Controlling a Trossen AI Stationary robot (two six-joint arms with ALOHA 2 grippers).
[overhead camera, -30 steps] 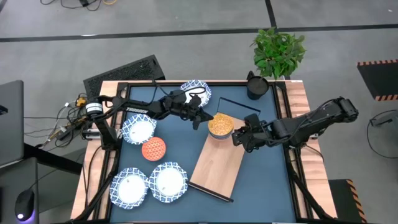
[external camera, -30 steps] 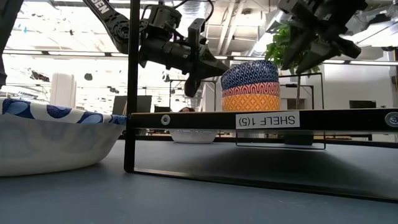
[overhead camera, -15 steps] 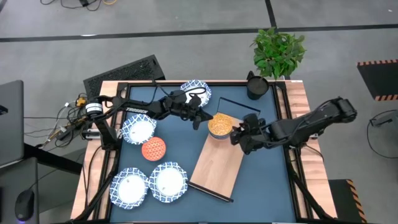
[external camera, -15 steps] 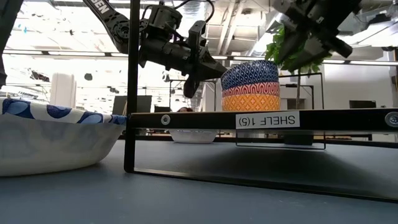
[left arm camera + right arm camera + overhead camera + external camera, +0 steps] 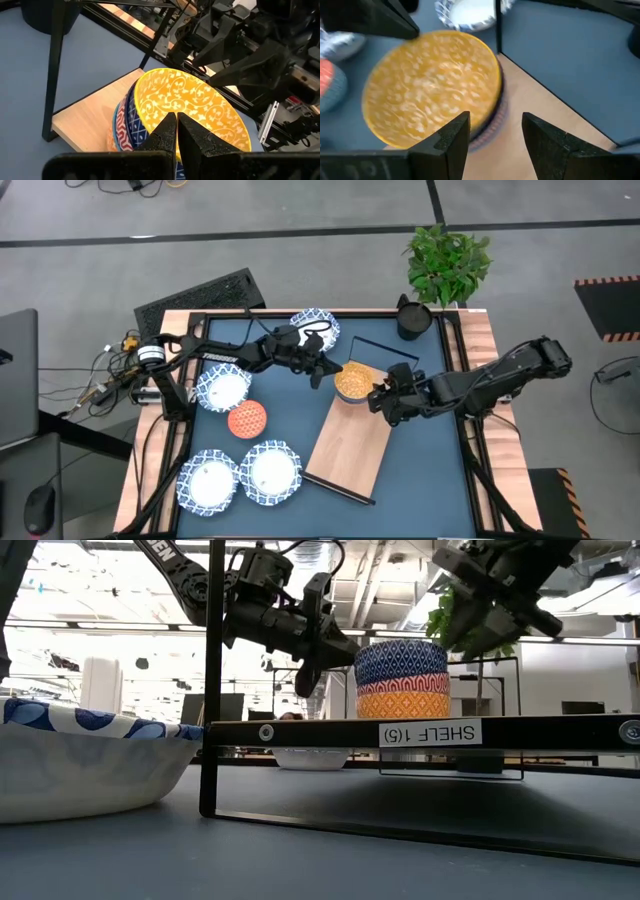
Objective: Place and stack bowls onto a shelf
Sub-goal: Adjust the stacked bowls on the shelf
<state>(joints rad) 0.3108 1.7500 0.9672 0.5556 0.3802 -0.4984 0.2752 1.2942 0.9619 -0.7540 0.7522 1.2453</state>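
Nearest me, at the counter's (image 5: 420,470) front left, two wide white bowls with blue rims (image 5: 208,483) (image 5: 270,472) sit side by side, almost touching. Open blue surface lies to the right of the shelf (image 5: 355,445), a light wooden board on a black wire frame that runs slantwise from the front edge toward the middle. Most of the board is bare. Behind the front pair rest a small red-orange bowl (image 5: 247,419) and another white bowl (image 5: 222,389). At the shelf's far end stands a stack of small bowls (image 5: 402,679): orange at the bottom, red in the middle, blue on top, yellow inside. The left end effector (image 5: 321,370), fingers pressed together and empty, hovers just beside the stack's left rim. The right end effector (image 5: 379,402), fingers half open and empty, hangs just beside the stack's right side. Farther back lie one more white bowl (image 5: 316,329), a dark pot (image 5: 413,319) and a plant (image 5: 450,264).
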